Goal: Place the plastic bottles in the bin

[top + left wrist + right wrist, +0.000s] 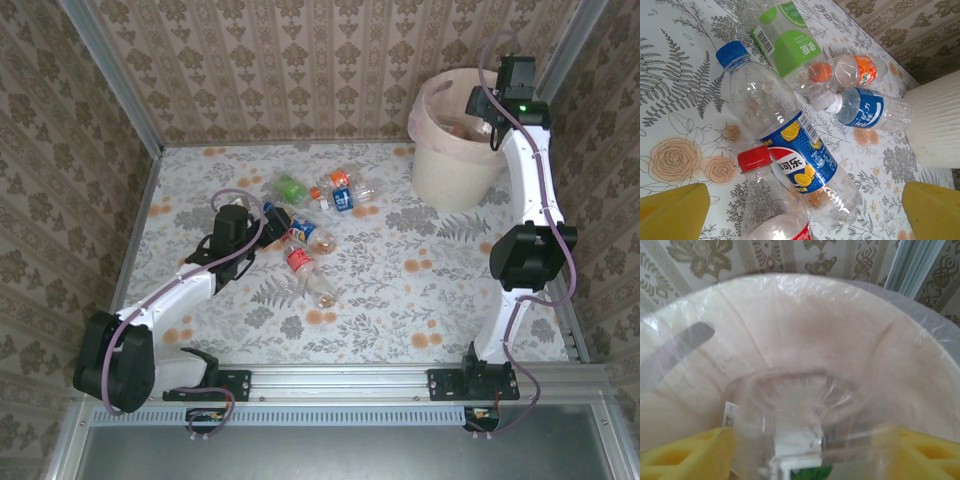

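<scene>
Several plastic bottles lie in a cluster mid-table: a green-labelled one, an orange-capped one and a red-labelled one. My left gripper hovers open over them. Between its yellow fingers lie a blue-labelled, blue-capped bottle and a red-capped bottle, neither of them gripped. My right gripper hangs over the bin. Its fingers are spread, and a blurred clear bottle sits between them above the bin's bag-lined inside.
Further bottles lie beyond the left gripper: green label, orange label, blue label with a white cap. The bin's cream wall stands to their right. Patterned walls close in the table at the back and sides.
</scene>
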Tool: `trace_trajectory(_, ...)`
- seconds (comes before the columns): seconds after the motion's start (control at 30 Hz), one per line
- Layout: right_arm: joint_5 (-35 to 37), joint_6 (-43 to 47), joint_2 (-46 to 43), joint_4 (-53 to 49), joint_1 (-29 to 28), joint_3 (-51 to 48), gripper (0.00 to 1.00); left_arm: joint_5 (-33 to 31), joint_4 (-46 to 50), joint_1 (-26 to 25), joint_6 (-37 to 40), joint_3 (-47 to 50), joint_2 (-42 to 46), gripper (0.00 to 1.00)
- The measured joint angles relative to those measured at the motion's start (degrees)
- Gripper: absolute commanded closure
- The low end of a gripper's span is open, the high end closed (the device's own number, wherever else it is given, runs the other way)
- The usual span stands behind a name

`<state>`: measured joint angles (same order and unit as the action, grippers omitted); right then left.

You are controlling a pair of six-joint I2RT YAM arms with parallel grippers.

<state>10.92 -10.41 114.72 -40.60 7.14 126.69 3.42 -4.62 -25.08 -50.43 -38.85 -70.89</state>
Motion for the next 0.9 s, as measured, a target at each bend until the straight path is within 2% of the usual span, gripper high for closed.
trace_trajectory(0.2, 0.1, 0.4, -0.1, -0.9, 0.0, -1.6, 0.01, 0.0, 0.0, 0.0, -0.2, 0.0, -0.2, 0.0)
trace_trajectory(0.53, 0.3, 0.4, -6.0, -0.4, 0.0, -4.6, 0.0, 0.0, 0.0, 0.0, -0.6, 0.0, -1.2, 0.0)
trace_trajectory(0.9, -3.2, 0.1, -20.1, 7.4, -0.2, -20.4, 0.0, 0.0, 0.0, 0.0, -1.0, 0.0, -2.1, 0.0)
